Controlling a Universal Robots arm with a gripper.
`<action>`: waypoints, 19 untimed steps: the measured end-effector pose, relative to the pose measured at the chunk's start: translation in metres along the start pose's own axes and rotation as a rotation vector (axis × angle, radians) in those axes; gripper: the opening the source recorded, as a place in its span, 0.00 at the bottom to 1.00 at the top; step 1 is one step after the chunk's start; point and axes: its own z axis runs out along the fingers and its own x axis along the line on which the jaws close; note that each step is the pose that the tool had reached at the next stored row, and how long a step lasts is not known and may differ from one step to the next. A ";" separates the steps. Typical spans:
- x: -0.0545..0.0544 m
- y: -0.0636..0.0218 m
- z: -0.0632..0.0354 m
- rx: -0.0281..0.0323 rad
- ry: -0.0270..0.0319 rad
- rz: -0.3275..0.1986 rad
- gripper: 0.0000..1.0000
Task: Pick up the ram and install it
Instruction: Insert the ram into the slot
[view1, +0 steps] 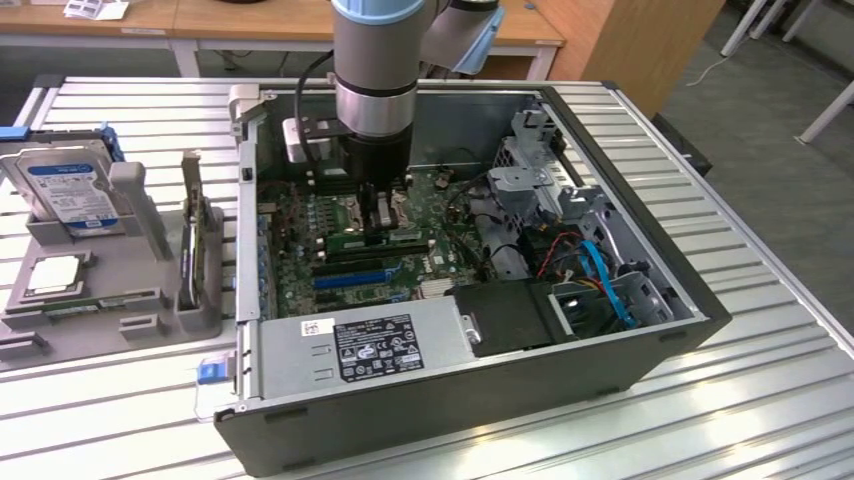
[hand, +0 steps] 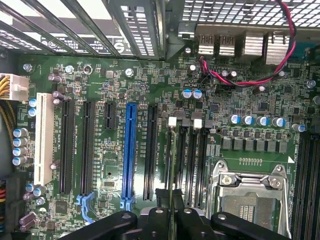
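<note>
Ribbed metal table (view1: 774, 400) bears a computer case (view1: 534, 400); seemingly wooden desks (view1: 240, 18) behind.

One open computer case (view1: 641, 370) sits on the worktop (view1: 774, 400), with one blue-labelled hard drive (view1: 70, 190) outside it. Its one motherboard (hand: 240, 100) carries one blue slot (hand: 130, 150). On one side of the blue slot are one short black slot (hand: 110, 115), two long black slots (hand: 65, 145) and one white slot (hand: 45, 137). On its other side are one more long black slot (hand: 150, 150), one ram (view1: 395, 238) and one processor socket (hand: 250, 200).
</note>
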 end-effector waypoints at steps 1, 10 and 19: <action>0.000 0.0000 0.0000 0.0000 0.0000 0.000 0.13; 0.002 0.0001 0.0001 0.0000 0.0000 0.000 0.13; 0.002 0.0000 0.0001 0.0001 -0.0001 -0.003 0.13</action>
